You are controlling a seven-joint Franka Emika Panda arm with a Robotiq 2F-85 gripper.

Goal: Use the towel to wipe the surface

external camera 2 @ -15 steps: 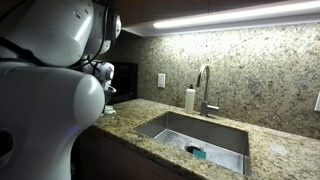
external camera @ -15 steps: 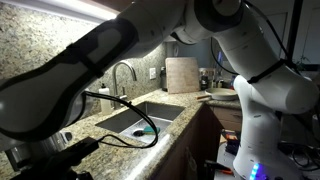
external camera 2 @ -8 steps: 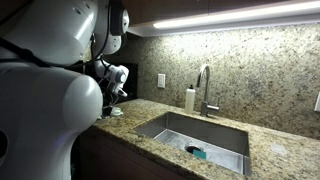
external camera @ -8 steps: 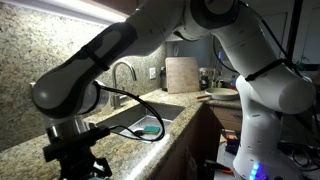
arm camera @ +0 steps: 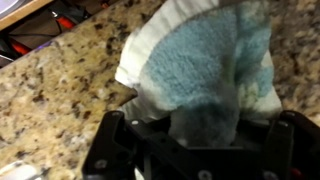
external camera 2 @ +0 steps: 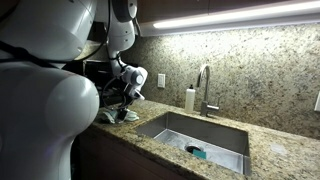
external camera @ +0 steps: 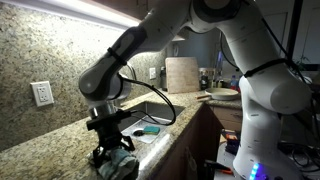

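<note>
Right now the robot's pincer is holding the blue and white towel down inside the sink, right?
Not quite. The pincer is holding the blue and white towel down on the speckled counter, beside the sink, not inside it. The wrist view shows the stone counter under the towel.

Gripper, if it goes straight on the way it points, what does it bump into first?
The gripper would first press the towel it holds, then probably the granite countertop right beneath it.
</note>
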